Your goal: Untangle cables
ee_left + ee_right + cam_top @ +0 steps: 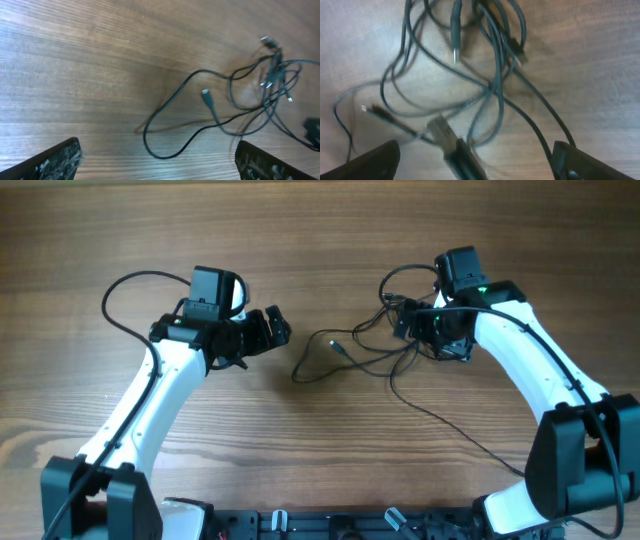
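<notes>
The thin black flexible cables with small plug ends point(380, 330) lie in a loose snarl on the brown wood-grain tabletop point(300, 240), between the two arms; the snarl's long axis runs roughly left to right, from one tool toward the other. Its dense knotted end sits under the right tool point(408, 322); in the right wrist view the crossing strands point(492, 87) fill the space ahead of that tool point(476, 150), with a blurred plug low between its fingers. From the knot, one open loop and a free plug end point(340, 348) reach out toward the left tool point(275, 328), and a single long strand trails away toward the right arm's base.

The right tool is spread wide and grips nothing, though it hangs right over the knot; the left tool point(157, 150) is also spread wide and empty, standing apart from the cables. In the left wrist view the loop point(165, 130) lies just ahead and the knot point(270, 75) lies farther off to the right.

So the right arm is the nearer one to the knot, and the left arm is nearer to the loose loop. My judgement is that a sensible next move is one tool pinning the knot while the other draws the free loop outward along that left-to-right axis; the strands are thin and overlapping, so a pinch could catch two at once.
</notes>
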Tool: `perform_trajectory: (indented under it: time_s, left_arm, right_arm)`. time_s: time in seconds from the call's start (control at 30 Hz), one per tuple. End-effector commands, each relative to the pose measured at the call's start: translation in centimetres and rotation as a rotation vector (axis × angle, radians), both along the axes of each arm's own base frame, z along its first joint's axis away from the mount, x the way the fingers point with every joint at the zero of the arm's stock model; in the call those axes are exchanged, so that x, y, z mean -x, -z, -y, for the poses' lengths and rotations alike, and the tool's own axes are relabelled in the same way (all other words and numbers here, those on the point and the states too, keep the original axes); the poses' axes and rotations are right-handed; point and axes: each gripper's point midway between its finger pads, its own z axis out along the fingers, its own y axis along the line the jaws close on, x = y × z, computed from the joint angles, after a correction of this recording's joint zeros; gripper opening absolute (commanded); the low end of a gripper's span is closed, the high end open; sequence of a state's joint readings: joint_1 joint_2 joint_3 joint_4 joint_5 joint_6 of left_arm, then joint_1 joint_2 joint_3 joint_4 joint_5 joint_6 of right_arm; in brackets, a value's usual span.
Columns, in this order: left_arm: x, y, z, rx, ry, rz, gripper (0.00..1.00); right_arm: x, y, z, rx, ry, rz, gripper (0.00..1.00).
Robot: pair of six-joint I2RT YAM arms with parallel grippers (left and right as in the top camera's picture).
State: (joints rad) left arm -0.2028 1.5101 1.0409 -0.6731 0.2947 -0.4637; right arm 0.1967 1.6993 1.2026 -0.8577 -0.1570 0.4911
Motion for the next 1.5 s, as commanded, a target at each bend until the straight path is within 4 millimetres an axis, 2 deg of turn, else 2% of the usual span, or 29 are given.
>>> perform_trajectory:
  time_s: [0.0, 0.07, 0.13, 0.23, 0.33, 0.4, 0.53, 0.63, 0.7, 0.77, 0.87, 0.9, 0.93, 0.97, 1.0, 1.03, 1.1, 1.23, 1.37, 1.47]
  left_arm:
    - [-0.1, 0.6, -0.3, -0.025, -0.017, -0.016, 1.0]
    - [-0.2, 0.5, -0.3, -0.03, -0.02, -0.007, 1.0]
    - [-0.4, 0.5, -0.3, -0.027, -0.021, 0.0, 1.0]
    - [-0.6, 0.4, -0.3, -0.023, -0.024, 0.006, 1.0]
    - [-0.9, 0.2, -0.2, -0.018, -0.03, 0.017, 1.0]
    - [-1.0, 0.2, -0.2, -0.017, -0.03, 0.022, 1.0]
    - [-1.0, 0.2, -0.2, -0.017, -0.03, 0.021, 1.0]
    - [-1.2, 0.1, -0.1, -0.015, -0.03, 0.031, 1.0]
    - [-1.5, -0.1, -0.1, -0.012, -0.03, 0.045, 1.0]
    - [-1.8, -0.2, 0.0, -0.008, -0.03, 0.06, 1.0]
    - [-2.0, -0.4, 0.0, -0.006, -0.031, 0.069, 1.0]
    - [-2.0, -0.4, 0.0, -0.002, -0.041, 0.066, 1.0]
    - [-2.0, -0.4, 0.0, 0.006, -0.058, 0.058, 0.99]
    - [-2.0, -0.3, 0.1, 0.016, -0.082, 0.047, 0.91]
    - [-2.0, -0.3, 0.1, 0.034, -0.124, 0.029, 0.87]
    - [-1.9, -0.4, 0.2, 0.049, -0.154, 0.016, 0.86]
    - [-1.8, -0.3, 0.5, 0.073, -0.202, -0.008, 0.87]
    - [-1.6, -0.4, 1.7, 0.112, -0.259, -0.041, 1.0]
    - [-1.7, -0.8, 3.3, 0.12, -0.227, -0.01, 1.0]
    - [-1.6, -0.7, 3.8, 0.09, -0.218, 0.005, 1.0]
  right_arm:
    - [-2.6, -7.7, -1.3, -0.069, -0.082, 0.204, 1.0]
    - [-2.9, -10.7, -2.8, -0.161, -0.114, 0.282, 1.0]
    - [-2.9, -12.5, -4.1, -0.221, -0.173, 0.345, 1.0]
    - [-3.3, -13.1, -4.9, -0.182, -0.307, 0.423, 1.0]
    - [-3.0, -10.8, -5.1, -0.151, -0.356, 0.397, 1.0]
    - [-2.6, -8.6, -5.0, -0.149, -0.351, 0.338, 1.0]
    - [-0.2, -3.3, -5.3, -0.228, -0.158, 0.097, 1.0]
    - [1.9, -1.3, -7.7, -0.316, -0.281, 0.03, 1.0]
    - [2.2, -0.4, -7.9, -0.28, -0.318, 0.023, 1.0]
    - [1.5, 0.0, -7.5, -0.214, -0.325, 0.057, 1.0]
    - [-1.0, -0.2, -6.6, -0.127, -0.307, 0.161, 0.98]
    - [-2.2, -0.2, -5.8, -0.071, -0.291, 0.209, 0.93]
    - [-3.1, -0.4, -5.4, -0.034, -0.281, 0.244, 0.82]
    - [-3.5, -0.4, -5.1, -0.012, -0.279, 0.262, 0.71]
    - [-3.9, -0.3, -5.1, 0.007, -0.311, 0.283, 0.6]
    - [-4.0, 0.1, -5.1, 0.022, -0.361, 0.29, 0.59]
    - [-3.8, 1.0, -5.0, 0.041, -0.418, 0.281, 0.63]
    - [-4.0, 3.7, -5.0, 0.051, -0.431, 0.246, 0.67]
    - [-4.6, 6.0, -5.2, 0.049, -0.418, 0.227, 0.67]
    - [-4.8, 7.5, -5.3, 0.05, -0.419, 0.214, 0.59]
